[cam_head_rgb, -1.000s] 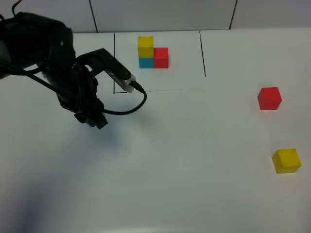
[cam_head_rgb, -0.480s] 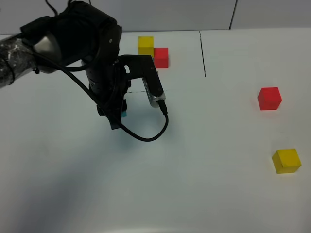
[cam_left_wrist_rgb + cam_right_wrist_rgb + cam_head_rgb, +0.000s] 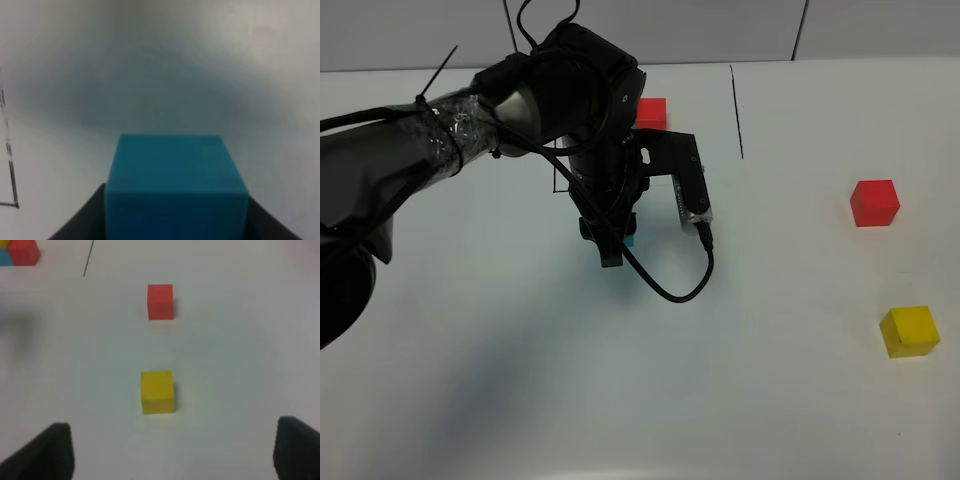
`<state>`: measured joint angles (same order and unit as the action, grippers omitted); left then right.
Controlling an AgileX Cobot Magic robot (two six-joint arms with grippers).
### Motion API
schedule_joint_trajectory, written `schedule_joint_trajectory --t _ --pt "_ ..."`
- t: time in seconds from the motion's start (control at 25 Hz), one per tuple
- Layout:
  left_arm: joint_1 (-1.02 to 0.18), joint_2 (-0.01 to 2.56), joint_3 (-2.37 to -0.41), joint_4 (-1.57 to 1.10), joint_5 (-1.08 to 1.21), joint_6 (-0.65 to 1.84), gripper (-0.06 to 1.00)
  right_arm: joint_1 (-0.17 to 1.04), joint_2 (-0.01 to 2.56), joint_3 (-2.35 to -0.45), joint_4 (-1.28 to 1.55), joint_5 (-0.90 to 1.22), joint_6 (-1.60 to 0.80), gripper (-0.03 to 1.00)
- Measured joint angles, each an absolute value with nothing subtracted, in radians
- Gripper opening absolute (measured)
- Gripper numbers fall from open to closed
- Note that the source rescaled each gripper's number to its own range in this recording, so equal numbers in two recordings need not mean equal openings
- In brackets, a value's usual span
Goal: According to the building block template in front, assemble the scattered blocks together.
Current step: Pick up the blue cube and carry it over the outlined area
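My left gripper (image 3: 613, 248) is shut on the cyan-blue cube (image 3: 175, 185), of which a sliver shows in the high view (image 3: 629, 240), and holds it just in front of the template frame. Of the template, only the red cube (image 3: 651, 112) shows; its yellow and blue cubes are behind the arm. The loose red cube (image 3: 874, 203) and the loose yellow cube (image 3: 909, 331) lie far right. My right gripper (image 3: 172, 427) is open and empty, with the yellow cube (image 3: 157, 392) and the red cube (image 3: 160, 301) ahead of it.
A thin black line (image 3: 736, 110) marks the right side of the template frame. The left arm and its looping cable (image 3: 675, 292) hang over the middle of the white table (image 3: 770, 400). The right arm is out of the high view.
My left arm has swung from the left of the table to the right with the cyan-blue cube. It now covers the template's yellow and blue cubes. The loose red and yellow cubes have not moved.
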<state>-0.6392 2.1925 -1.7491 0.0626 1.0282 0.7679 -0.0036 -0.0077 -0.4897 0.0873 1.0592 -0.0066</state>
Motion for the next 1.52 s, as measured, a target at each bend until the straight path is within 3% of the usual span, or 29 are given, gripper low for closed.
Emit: schedule_joint_trajectory --t 1.52 --pt "-0.64 2.323 -1.77 0.048 0.979 0.853 0.0 -0.004 -0.008 -0.49 0.087 1.058 0.0 0.65"
